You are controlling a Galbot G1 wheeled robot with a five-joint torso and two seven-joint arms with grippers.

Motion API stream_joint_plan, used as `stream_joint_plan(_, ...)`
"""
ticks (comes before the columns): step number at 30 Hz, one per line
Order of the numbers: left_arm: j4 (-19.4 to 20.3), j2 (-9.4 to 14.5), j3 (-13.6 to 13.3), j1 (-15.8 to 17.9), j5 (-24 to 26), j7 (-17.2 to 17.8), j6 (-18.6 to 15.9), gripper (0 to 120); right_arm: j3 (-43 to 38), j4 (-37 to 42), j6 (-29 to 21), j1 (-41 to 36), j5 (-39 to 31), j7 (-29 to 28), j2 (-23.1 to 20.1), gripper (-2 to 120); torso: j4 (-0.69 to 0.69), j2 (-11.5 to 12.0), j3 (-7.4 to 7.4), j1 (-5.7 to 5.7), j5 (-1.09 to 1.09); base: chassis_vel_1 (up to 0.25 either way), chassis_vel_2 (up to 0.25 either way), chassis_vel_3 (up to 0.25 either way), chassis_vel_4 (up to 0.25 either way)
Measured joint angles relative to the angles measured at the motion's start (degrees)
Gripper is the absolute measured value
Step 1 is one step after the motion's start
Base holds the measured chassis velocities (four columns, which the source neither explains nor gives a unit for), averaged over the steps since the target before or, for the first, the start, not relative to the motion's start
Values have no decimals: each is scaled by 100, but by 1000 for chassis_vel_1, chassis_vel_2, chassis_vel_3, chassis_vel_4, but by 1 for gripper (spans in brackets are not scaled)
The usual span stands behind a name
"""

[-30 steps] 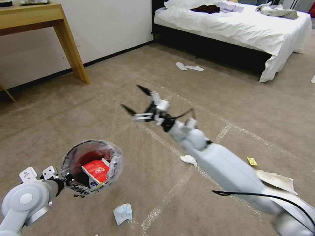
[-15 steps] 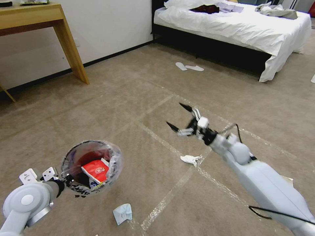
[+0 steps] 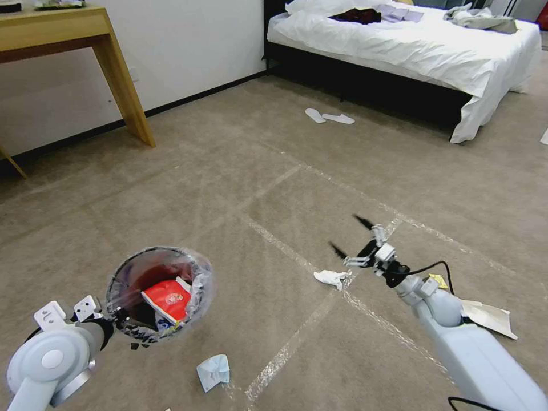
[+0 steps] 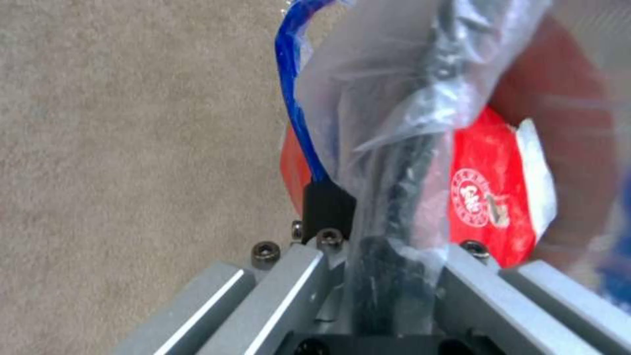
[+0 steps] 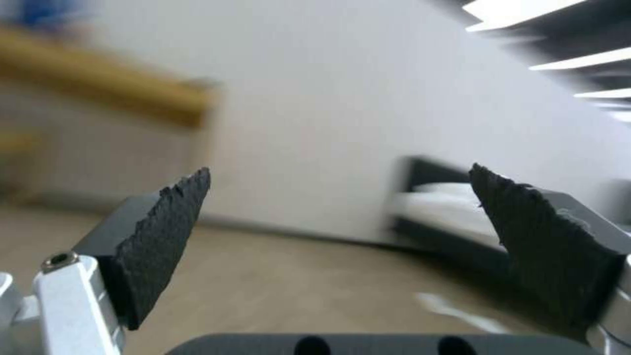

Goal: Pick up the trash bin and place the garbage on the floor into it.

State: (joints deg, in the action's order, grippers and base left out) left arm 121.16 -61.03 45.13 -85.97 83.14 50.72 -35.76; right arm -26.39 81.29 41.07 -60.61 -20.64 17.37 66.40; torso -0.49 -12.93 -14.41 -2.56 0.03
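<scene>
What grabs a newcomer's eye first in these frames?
Likely the trash bin, held off the carpet at lower left by the left gripper clamped on its bagged rim, a red-and-white packet inside. Next the right gripper, open and empty, above a crumpled white tissue mid-floor.

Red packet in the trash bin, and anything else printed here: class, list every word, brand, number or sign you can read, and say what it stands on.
Red packet: a round white emblem, its characters too blurred to read.
Trash bin liner: black and blue print, crumpled, unreadable.
No other readable text in any view.
</scene>
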Motion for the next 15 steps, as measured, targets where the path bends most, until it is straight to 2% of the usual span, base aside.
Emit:
stream_joint_plan(1, -13, -9, -4, 8, -56, -27, 0, 0, -256, 309, -81, -246, 161, -598, 281, 100, 1, 0, 0, 0, -1, 0, 0, 0, 0)
stream_joint_plan(3, -29, -3, -19, 41, -75, -33, 3, 0, -637, 859, -325, -654, 633, -1439, 600, 100, -2, 0, 1, 0, -2, 0, 0, 0, 0)
stream_joint_plan(4, -29, -3, -19, 41, -75, -33, 3, 0, -637, 859, -325, -654, 633, -1439, 600, 100, -2, 0, 1, 0, -2, 0, 0, 0, 0)
stream_joint_plan(5, -44, 1, -33, 58, -76, -34, 5, 0, -737, 1038, -366, -807, 846, -1823, 706, 100, -5, 0, 1, 0, -4, 0, 0, 0, 0)
stream_joint_plan(6, -44, 1, -33, 58, -76, -34, 5, 0, -737, 1038, -366, -807, 846, -1823, 706, 100, -5, 0, 1, 0, -4, 0, 0, 0, 0)
stream_joint_plan(7, -66, 9, -49, 79, -76, -37, 5, 0, -843, 1211, -320, -984, 1054, -2252, 841, 100, -5, 0, 0, 0, -2, 0, 0, 0, 0)
stream_joint_plan(10, -85, 12, -56, 93, -114, -60, 5, 0, -1054, 1450, -233, -1225, 1210, -2449, 999, 100, 0, 0, 0, 0, -3, 0, 0, 0, 0)
stream_joint_plan(15, -87, 12, -57, 97, -163, -100, 1, 0, -1345, 1876, -137, -1657, 1382, -2481, 1180, 100, -3, 0, 0, 0, -2, 0, 0, 0, 0)
